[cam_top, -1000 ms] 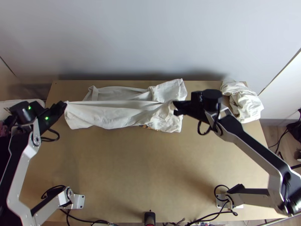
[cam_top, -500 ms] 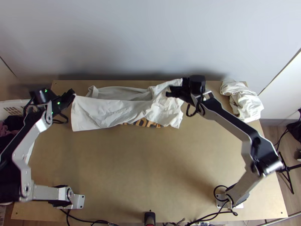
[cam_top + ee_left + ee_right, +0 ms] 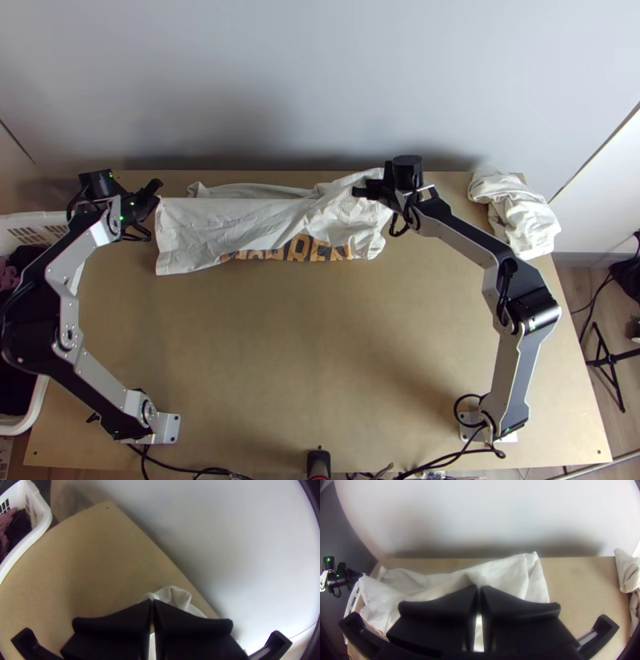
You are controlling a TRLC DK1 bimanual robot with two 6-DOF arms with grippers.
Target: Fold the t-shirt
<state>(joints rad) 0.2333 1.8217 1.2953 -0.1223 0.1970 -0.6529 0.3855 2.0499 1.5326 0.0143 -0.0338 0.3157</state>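
Observation:
The white t-shirt (image 3: 240, 224) hangs stretched between both grippers near the table's back edge, its far part lying rumpled on the wood and dark-and-orange lettering showing along the lower front. My left gripper (image 3: 158, 192) is shut on the shirt's left upper corner; in the left wrist view the left gripper (image 3: 152, 603) has its fingers together over the cloth. My right gripper (image 3: 357, 193) holds the shirt's right part, and in the right wrist view the right gripper (image 3: 479, 590) is closed on a gathered fold of the t-shirt (image 3: 506, 570).
Another bunched whitish cloth (image 3: 520, 216) lies at the table's back right corner. A white basket (image 3: 36, 220) with dark and pinkish cloth stands beside the table's left edge. A wall rises behind the table's back edge. Bare wood (image 3: 304, 360) spreads in front of the shirt.
Both grippers have moved toward the back of the table, the left one also a little rightward, the right one a little leftward. The shirt's front has shifted back with them, uncovering more lettering.

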